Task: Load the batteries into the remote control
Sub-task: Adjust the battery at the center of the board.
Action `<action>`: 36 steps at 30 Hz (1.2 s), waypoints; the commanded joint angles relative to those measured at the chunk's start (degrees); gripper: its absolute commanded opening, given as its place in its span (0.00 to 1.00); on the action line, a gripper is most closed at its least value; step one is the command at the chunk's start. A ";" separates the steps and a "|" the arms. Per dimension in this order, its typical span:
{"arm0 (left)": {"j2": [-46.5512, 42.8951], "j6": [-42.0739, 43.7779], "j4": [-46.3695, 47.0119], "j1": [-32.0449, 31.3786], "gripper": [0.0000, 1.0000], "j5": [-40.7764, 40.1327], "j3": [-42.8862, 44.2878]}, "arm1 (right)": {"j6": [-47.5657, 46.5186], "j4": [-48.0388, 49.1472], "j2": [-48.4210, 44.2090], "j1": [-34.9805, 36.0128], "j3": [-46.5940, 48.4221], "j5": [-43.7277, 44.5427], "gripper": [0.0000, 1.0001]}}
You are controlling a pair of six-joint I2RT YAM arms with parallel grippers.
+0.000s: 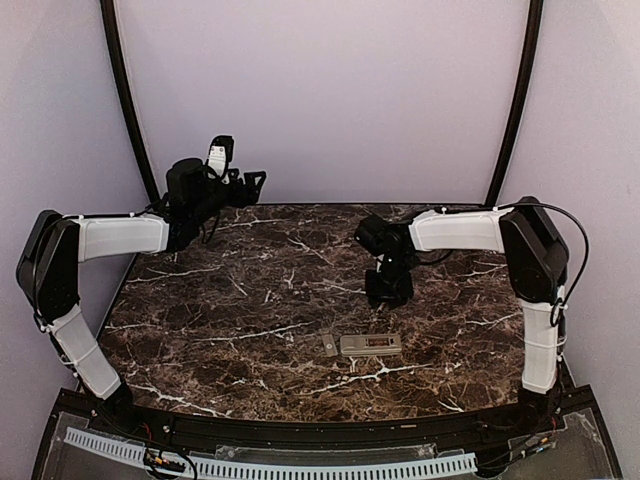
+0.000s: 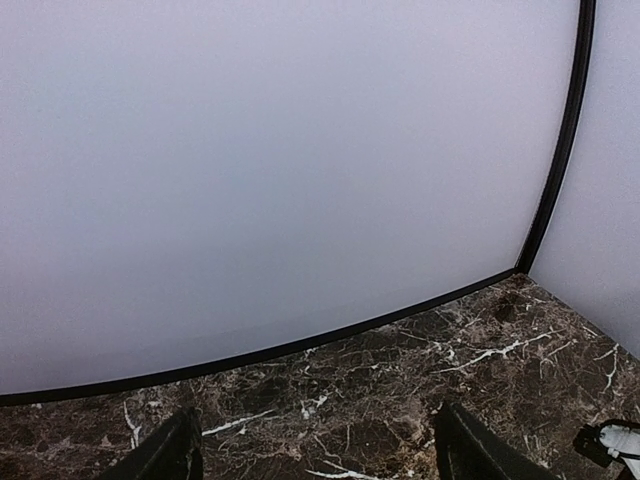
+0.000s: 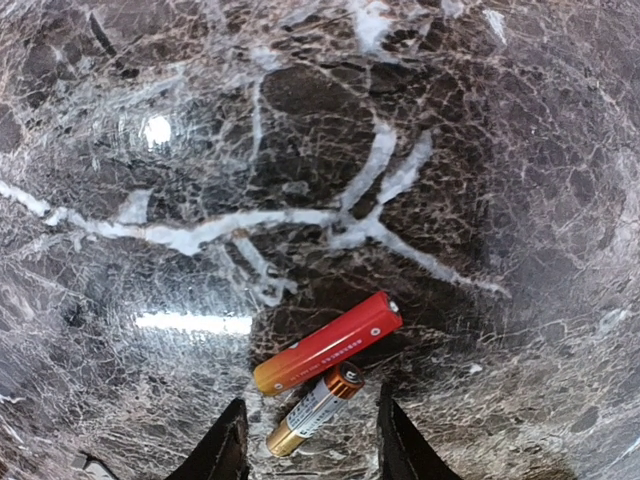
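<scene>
Now right gripper [image 3: 312, 432] parted, clasping nothing, just beyond the slim grey-backed rectangular remote control [image 1: 370, 345].
Lying on the dark veined marble tabletop [image 3: 480, 150] beneath it: glossy red-orange cylindrical battery [image 3: 328, 345], and just beside that a white-and-gold-labelled battery [image 3: 315, 408] sitting between the jaws, not pinched. Seem light, rigid, slick, apt to roll; best nipped across mid-barrel, fingers square to the axis. Left gripper [image 2: 320, 455] spread wide and empty, far left of the remote.
</scene>
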 commanded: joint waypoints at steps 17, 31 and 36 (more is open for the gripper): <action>-1.68 0.60 1.38 0.87 0.79 0.46 -1.18 | -0.98 -0.95 -1.66 -0.52 -4.91 2.13 0.19; -1.65 0.71 1.49 1.05 0.79 0.55 -1.27 | -5.02 2.45 -6.10 -2.26 -12.08 -1.44 0.16; -1.62 0.82 1.39 1.07 0.79 0.63 -1.20 | -7.20 2.81 -5.24 -3.01 -11.24 -1.56 0.16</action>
